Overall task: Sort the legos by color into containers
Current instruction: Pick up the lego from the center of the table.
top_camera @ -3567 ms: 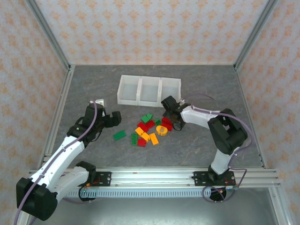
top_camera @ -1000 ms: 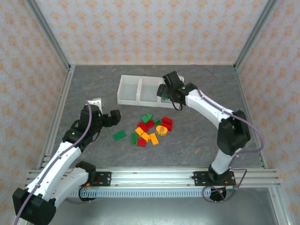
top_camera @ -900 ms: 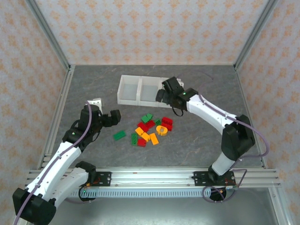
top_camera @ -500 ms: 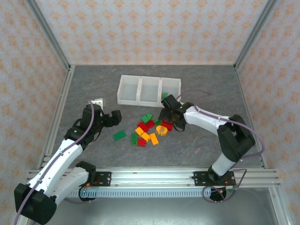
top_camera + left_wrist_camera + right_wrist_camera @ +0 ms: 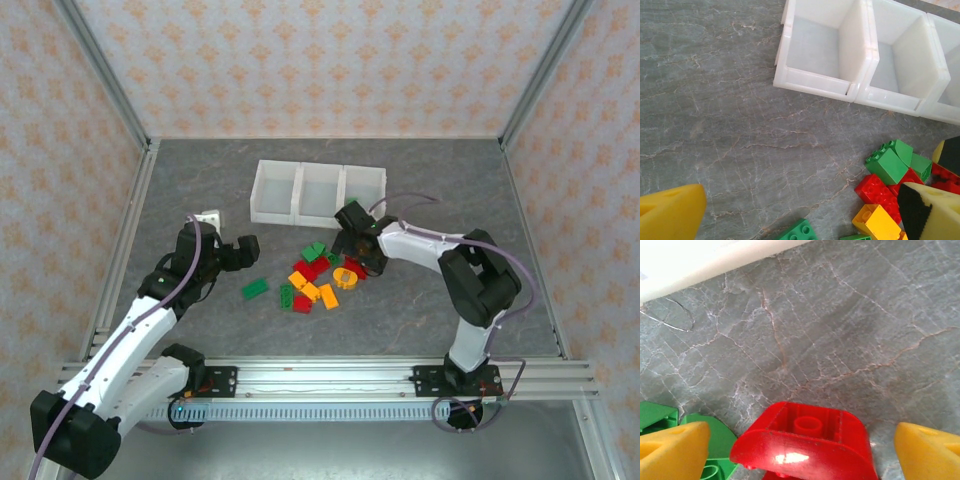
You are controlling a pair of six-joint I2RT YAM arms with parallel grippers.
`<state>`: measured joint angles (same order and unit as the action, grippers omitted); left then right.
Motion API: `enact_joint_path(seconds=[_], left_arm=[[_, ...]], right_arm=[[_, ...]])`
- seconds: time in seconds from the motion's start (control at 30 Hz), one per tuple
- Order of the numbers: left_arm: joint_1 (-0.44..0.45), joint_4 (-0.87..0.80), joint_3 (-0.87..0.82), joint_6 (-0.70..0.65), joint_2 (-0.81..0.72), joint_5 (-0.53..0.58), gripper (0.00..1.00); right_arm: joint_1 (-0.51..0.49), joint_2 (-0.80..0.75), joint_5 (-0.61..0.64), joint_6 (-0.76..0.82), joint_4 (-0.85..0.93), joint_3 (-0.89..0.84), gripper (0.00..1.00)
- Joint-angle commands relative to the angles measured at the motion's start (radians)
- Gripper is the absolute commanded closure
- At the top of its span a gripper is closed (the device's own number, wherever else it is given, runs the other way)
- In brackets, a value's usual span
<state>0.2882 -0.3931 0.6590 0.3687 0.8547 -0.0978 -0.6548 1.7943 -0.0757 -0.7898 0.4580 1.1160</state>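
Observation:
The legos [image 5: 320,278] lie in a loose pile of red, green and orange-yellow bricks at mid-table, with an orange ring [image 5: 345,276] among them. One green brick [image 5: 254,288] lies apart to the left. The containers [image 5: 318,192], three joined white bins, stand behind the pile. My right gripper [image 5: 352,250] is low over the pile's right end and open, its yellow fingertips either side of a red curved brick [image 5: 805,440] without touching it. My left gripper [image 5: 240,250] hovers open left of the pile, over the bare table near the lone green brick [image 5: 797,232].
A small white block [image 5: 210,215] is part of the left arm's wrist. The bins [image 5: 860,50] look empty in the left wrist view. Metal rails and patterned walls enclose the grey table [image 5: 430,310]. A green brick [image 5: 715,450] touches the red one's left side.
My right gripper has come from over the right-hand bin back down to the pile and now straddles a red brick. The left arm has hardly moved.

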Motion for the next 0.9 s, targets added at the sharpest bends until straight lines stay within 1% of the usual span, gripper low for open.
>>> enact_joint_path(seconds=[0.0, 0.27, 0.33, 0.4, 0.47, 0.63, 0.73, 0.87], left_arm=[[0.002, 0.014, -0.006, 0.004, 0.007, -0.014, 0.01], [0.003, 0.014, -0.006, 0.004, 0.007, -0.016, 0.01], [0.003, 0.013, -0.006, 0.003, 0.006, -0.016, 0.01], [0.003, 0.014, -0.007, 0.004, 0.006, -0.016, 0.01], [0.003, 0.013, -0.006, 0.003, 0.004, -0.016, 0.01], [0.006, 0.013, -0.006, 0.005, 0.004, -0.014, 0.01], [0.008, 0.013, -0.006, 0.004, 0.003, -0.014, 0.01], [0.009, 0.011, -0.005, 0.006, 0.003, -0.016, 0.01]], right_arm=[[-0.003, 0.038, 0.028, -0.008, 0.013, 0.032, 0.07], [-0.003, 0.044, 0.062, -0.014, 0.011, 0.019, 0.15], [-0.003, 0.040, 0.063, -0.011, 0.007, 0.011, 0.21], [-0.003, 0.038, 0.063, -0.004, 0.006, 0.008, 0.33], [-0.003, 0.034, 0.069, 0.000, 0.006, 0.004, 0.40], [-0.003, 0.014, 0.086, 0.004, 0.019, 0.003, 0.50], [-0.008, -0.034, 0.067, 0.026, 0.004, 0.013, 0.53], [-0.026, -0.151, 0.082, 0.049, -0.004, 0.055, 0.57]])
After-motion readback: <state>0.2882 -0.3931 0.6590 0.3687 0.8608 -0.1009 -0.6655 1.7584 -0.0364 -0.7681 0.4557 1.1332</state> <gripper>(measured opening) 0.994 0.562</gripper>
